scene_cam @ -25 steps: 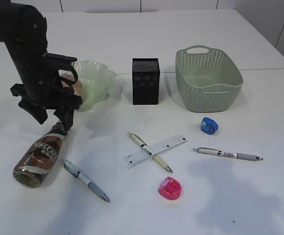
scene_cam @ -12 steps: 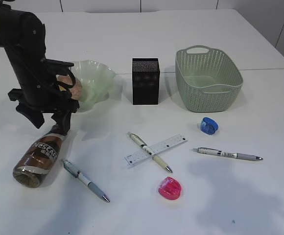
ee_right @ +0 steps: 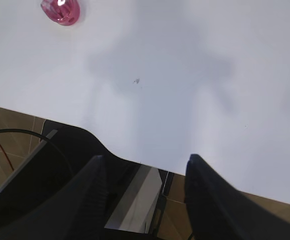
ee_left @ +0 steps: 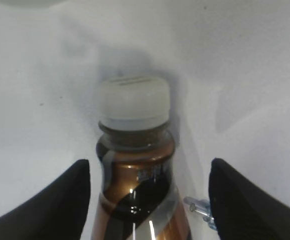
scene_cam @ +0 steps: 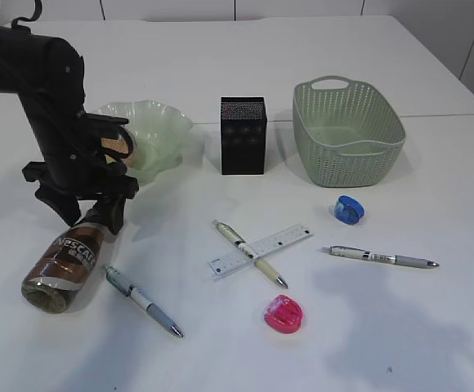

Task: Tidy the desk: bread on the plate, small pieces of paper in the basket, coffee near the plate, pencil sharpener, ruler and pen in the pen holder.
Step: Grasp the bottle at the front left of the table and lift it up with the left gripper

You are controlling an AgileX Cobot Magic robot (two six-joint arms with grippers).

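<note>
Straddling coffee [ee_left: 135, 190], left hand [ee_left: 147, 200] agape.

"NESCAFE" on the coffee [scene_cam: 64, 265] label, ruler [scene_cam: 261, 249] markings illegible

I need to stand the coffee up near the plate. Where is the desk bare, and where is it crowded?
Bare: the strip between the plate and the pen holder, and the near right corner beyond the pink sharpener. Crowded: mid-desk, where a pen crosses the ruler.
</note>
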